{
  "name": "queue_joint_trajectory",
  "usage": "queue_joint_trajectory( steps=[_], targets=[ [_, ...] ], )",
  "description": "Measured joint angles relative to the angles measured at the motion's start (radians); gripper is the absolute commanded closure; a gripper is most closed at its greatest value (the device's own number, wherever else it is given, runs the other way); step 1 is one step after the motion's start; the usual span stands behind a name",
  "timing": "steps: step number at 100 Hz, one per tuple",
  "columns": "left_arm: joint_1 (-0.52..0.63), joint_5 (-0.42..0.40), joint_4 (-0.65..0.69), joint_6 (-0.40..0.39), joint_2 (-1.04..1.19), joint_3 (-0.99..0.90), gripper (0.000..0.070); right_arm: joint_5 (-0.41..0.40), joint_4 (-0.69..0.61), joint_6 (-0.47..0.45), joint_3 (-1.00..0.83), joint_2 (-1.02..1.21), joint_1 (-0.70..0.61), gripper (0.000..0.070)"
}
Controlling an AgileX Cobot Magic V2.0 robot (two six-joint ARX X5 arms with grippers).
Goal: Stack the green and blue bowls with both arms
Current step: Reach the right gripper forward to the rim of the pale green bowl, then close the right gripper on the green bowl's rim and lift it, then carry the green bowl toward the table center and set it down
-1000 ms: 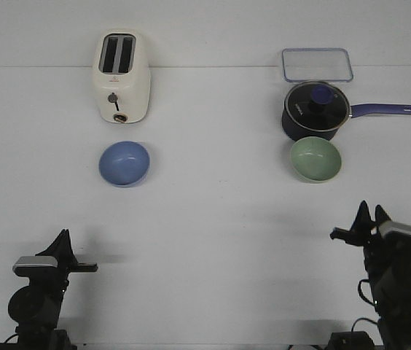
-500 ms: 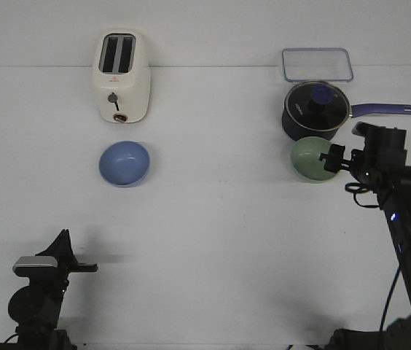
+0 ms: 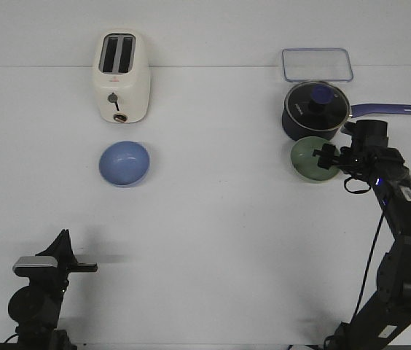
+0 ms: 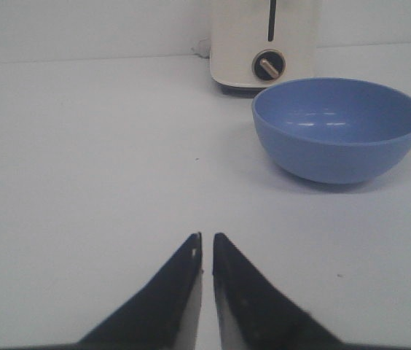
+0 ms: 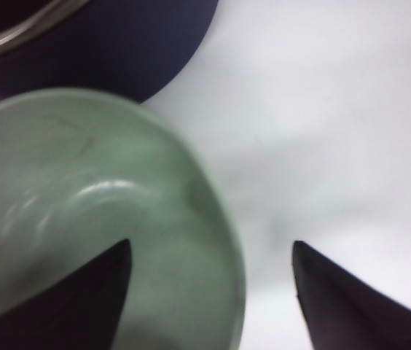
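Note:
The pale green bowl (image 3: 310,158) sits on the white table in front of the navy saucepan. My right gripper (image 3: 329,156) is open at the bowl's right rim. In the right wrist view one finger is over the inside of the green bowl (image 5: 89,219) and the other is outside it, so the rim lies between the jaws of the right gripper (image 5: 211,251). The blue bowl (image 3: 124,162) sits at the left, in front of the toaster. My left gripper (image 3: 89,267) is shut and empty near the table's front left. In the left wrist view the left gripper (image 4: 207,240) points toward bare table to the left of the blue bowl (image 4: 339,127).
A cream toaster (image 3: 121,76) stands behind the blue bowl. A navy saucepan (image 3: 315,110) with a glass lid and a handle pointing right touches or nearly touches the green bowl's far side. A clear rectangular lid (image 3: 316,64) lies behind the pan.
My right arm has reached from the front right up to the green bowl and shifted slightly left, bringing its open jaws over the bowl's right rim. The left arm has not moved.

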State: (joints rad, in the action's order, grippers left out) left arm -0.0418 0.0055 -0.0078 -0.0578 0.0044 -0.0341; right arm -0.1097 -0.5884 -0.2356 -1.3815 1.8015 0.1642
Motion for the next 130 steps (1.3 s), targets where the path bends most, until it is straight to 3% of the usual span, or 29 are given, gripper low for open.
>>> queue_joint_trajectory(
  steps=[8, 20, 24, 52, 82, 107, 130],
  targets=[
    [0.0, 0.0, 0.0, 0.0, 0.0, 0.0, 0.0687, -0.002, 0.004, -0.001, 0.0, 0.021, 0.001, 0.043],
    [0.0, 0.0, 0.0, 0.0, 0.0, 0.0, 0.0687, -0.02, 0.008, -0.005, 0.0, 0.046, 0.005, 0.066],
    [0.0, 0.0, 0.0, 0.0, 0.0, 0.0, 0.0687, -0.021, 0.013, -0.005, 0.0, 0.048, 0.005, 0.07],
    [0.0, 0.0, 0.0, 0.0, 0.0, 0.0, 0.0687, -0.031, 0.011, -0.013, -0.004, 0.007, 0.01, 0.07],
    [0.0, 0.0, 0.0, 0.0, 0.0, 0.0, 0.0687, -0.164, -0.086, -0.023, 0.042, -0.304, -0.008, 0.0699],
    [0.0, 0.0, 0.0, 0.0, 0.0, 0.0, 0.0687, -0.172, 0.025, -0.088, 0.37, -0.606, -0.311, 0.07],
    [0.0, 0.0, 0.0, 0.0, 0.0, 0.0, 0.0687, -0.027, 0.054, -0.183, 0.497, -0.604, -0.612, 0.07]
  ],
)
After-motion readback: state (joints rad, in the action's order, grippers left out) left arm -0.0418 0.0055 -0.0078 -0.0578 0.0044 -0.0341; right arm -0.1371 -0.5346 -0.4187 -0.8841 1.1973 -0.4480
